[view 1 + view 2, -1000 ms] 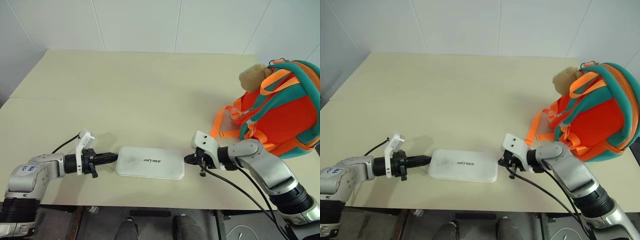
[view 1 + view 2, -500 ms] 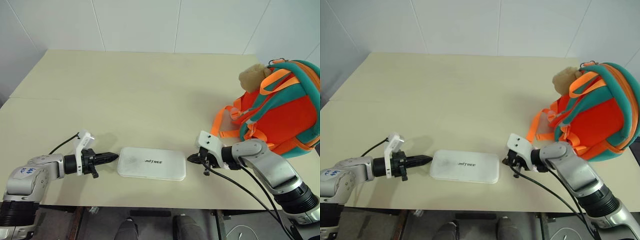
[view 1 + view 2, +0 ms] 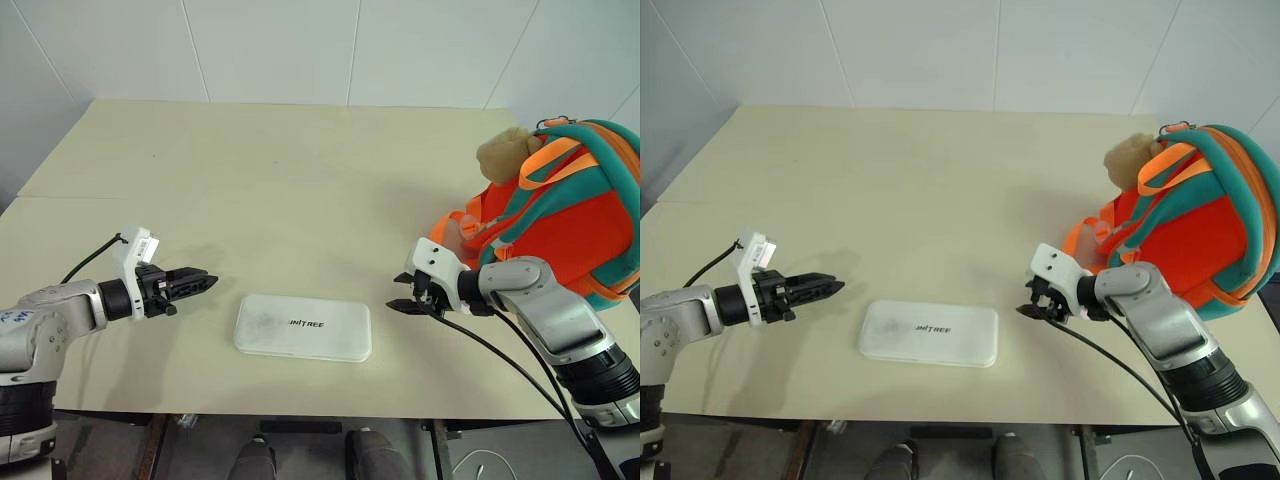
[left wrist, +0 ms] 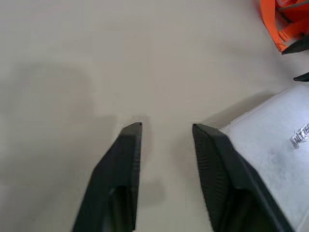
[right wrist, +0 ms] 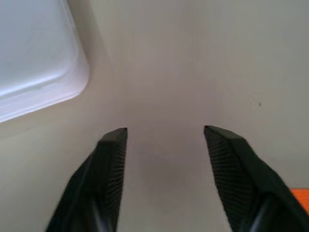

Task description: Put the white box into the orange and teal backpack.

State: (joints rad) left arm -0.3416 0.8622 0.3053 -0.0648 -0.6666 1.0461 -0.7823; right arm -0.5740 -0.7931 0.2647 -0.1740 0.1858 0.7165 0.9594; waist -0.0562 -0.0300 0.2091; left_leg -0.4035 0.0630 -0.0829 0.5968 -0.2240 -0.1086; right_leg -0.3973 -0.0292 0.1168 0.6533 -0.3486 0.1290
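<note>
The white box [image 3: 303, 327] lies flat on the table near its front edge, its dark lettering facing up. At the right stands the orange and teal backpack [image 3: 565, 215], with a tan plush toy [image 3: 507, 152] at its top. My left gripper [image 3: 203, 279] hovers a short way left of the box, open and empty, with its fingers [image 4: 126, 159] apart over bare table. My right gripper [image 3: 403, 293] is just right of the box, between it and the backpack, also open and empty. A corner of the box [image 5: 34, 58] lies beyond the right fingers.
The cream table [image 3: 270, 190] stretches wide behind the box. Loose orange straps [image 3: 452, 238] trail from the backpack toward my right gripper. A black cable runs off the front edge below my right arm. White wall panels stand behind the table.
Both grippers were shut, with their tips at the box's two ends. They have drawn back from it, left one to the left and right one to the right, and opened. The box has barely moved.
</note>
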